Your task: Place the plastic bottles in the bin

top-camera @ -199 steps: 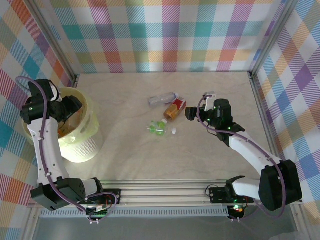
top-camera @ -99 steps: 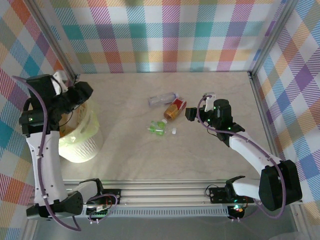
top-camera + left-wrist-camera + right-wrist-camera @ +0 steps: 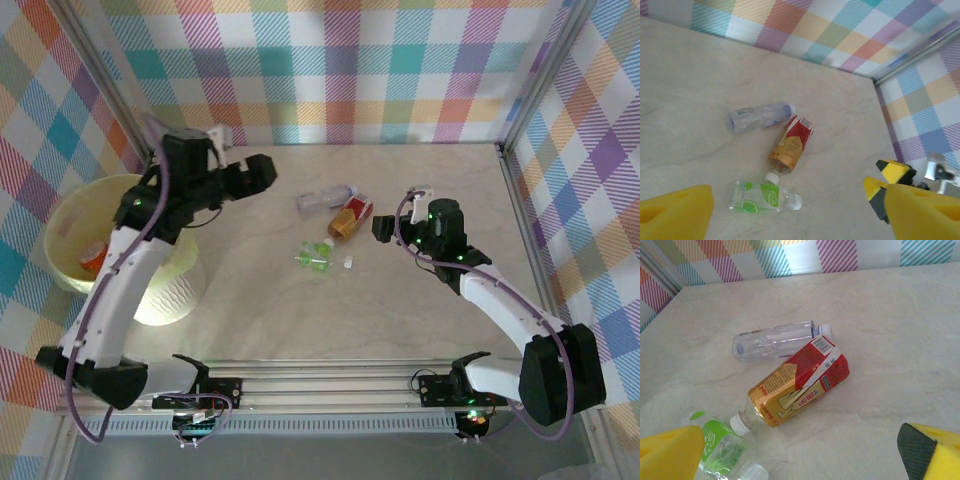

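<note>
Logging what we see: three plastic bottles (image 3: pixel 327 197) flat mid-table, well apart from bin (image 3: pixel 170 295). Red-label bottle (image 3: pixel 349 217) just ahead of right gripper (image 3: pixel 381 228), long axis slanting across its wide, empty jaws. Left gripper (image 3: pixel 260 174) farther off, likewise agape, empty.

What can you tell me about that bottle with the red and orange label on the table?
The red-and-orange bottle lies on its side on the pale table, with nothing gripping it. It looks like thin plastic. Its wrap label is red with a barcode at the base end and orange-yellow toward the neck, which ends in a white cap. The base end sits against or very near the clear bottle. The cap points toward the green-labelled bottle; contact there is unclear.
</note>
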Controlling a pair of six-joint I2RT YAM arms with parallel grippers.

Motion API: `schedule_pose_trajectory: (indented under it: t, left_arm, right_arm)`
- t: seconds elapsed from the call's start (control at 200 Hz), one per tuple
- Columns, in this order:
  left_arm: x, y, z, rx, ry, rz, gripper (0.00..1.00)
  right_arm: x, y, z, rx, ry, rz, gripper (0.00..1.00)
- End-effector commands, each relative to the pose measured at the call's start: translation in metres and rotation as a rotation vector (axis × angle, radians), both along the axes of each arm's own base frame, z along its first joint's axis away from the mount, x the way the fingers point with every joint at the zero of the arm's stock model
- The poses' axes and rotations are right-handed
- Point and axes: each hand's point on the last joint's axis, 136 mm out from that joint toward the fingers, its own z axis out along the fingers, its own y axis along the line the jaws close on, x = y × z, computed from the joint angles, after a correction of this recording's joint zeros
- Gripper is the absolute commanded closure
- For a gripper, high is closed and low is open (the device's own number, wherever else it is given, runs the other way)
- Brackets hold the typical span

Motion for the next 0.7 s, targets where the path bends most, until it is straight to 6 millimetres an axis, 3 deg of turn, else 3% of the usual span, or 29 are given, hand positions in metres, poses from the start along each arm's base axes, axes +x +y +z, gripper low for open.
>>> schedule_pose_trajectory:
  t: [0.0,0.195,0.42,0.565,0.7]
  left_arm:
    - [0.016,-0.017,0.0,0.065,-0.042,0.025,0.02]
    - [0.037,-0.047,-0.04,0.181,0.022,0.011,0.0]
    - [0.06,-0.059,-0.114,0.274,0.214,0.048,0.0]
    - [0.06,-0.068,-0.161,0.135,0.357,0.209,0.0]
    - [0.051,-0.084,-0.191,-0.017,0.422,0.344,0.0]
  right_arm:
    - [-0.001,0.0,0.02,-0.012,-0.049,0.003,0.0]
    - [-0.006,-0.005,0.018,-0.025,-0.05,-0.009,0.0]
    - [-0.013,-0.01,0.02,-0.03,-0.05,-0.018,0.0]
    - [-0.016,-0.014,0.017,-0.039,-0.048,-0.033,0.0]
    - [-0.015,-0.013,0.016,-0.028,-0.043,-0.035,0.0]
